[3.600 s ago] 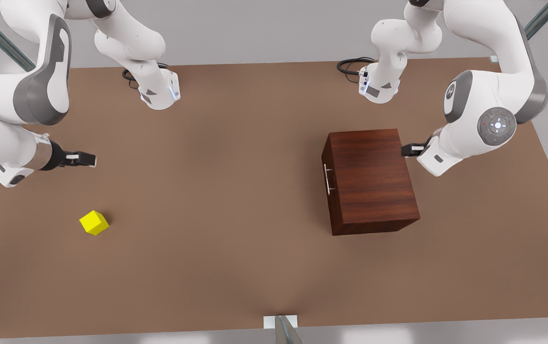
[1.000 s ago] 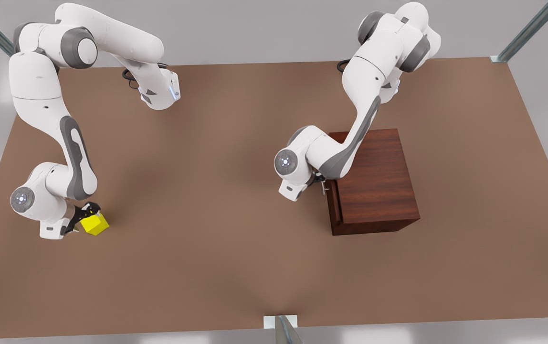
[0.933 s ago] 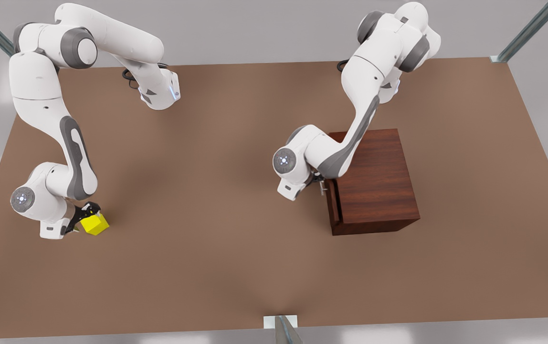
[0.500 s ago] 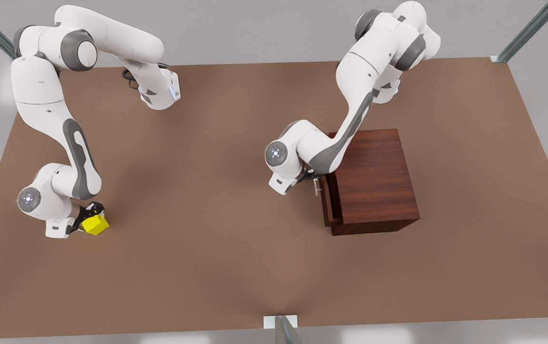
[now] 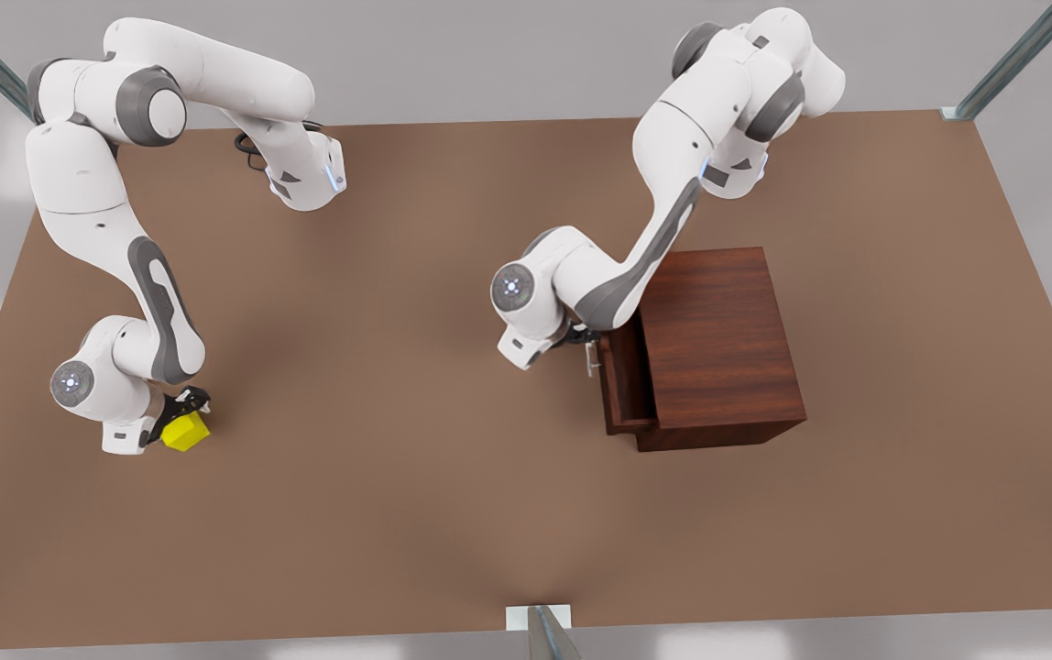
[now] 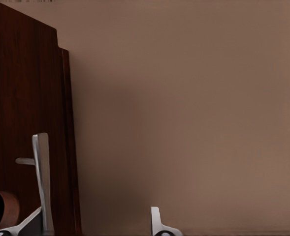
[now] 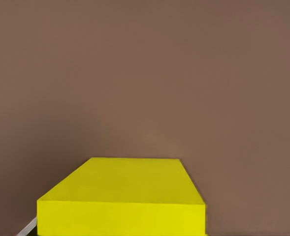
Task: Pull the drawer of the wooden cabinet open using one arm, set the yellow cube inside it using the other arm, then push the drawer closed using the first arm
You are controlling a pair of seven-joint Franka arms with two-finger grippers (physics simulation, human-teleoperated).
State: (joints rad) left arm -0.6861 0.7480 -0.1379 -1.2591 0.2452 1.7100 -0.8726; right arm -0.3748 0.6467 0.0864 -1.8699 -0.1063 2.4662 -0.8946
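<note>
My right hand [image 5: 180, 417], black and two-fingered, sits at 8 o'clock on the matte brown desk [image 5: 398, 477], clamped on the small bright yellow cube [image 5: 183, 431]; in the right wrist view the cube [image 7: 122, 196] lies between the fingers. At 3 o'clock stands the dark reddish-brown wooden cabinet [image 5: 723, 344], its drawer [image 5: 619, 385] partly pulled out toward 9 o'clock. My left hand [image 5: 581, 341] is at the slim silver bar handle [image 5: 589, 359], fingers either side of it; I cannot tell whether they are clamped.
</note>
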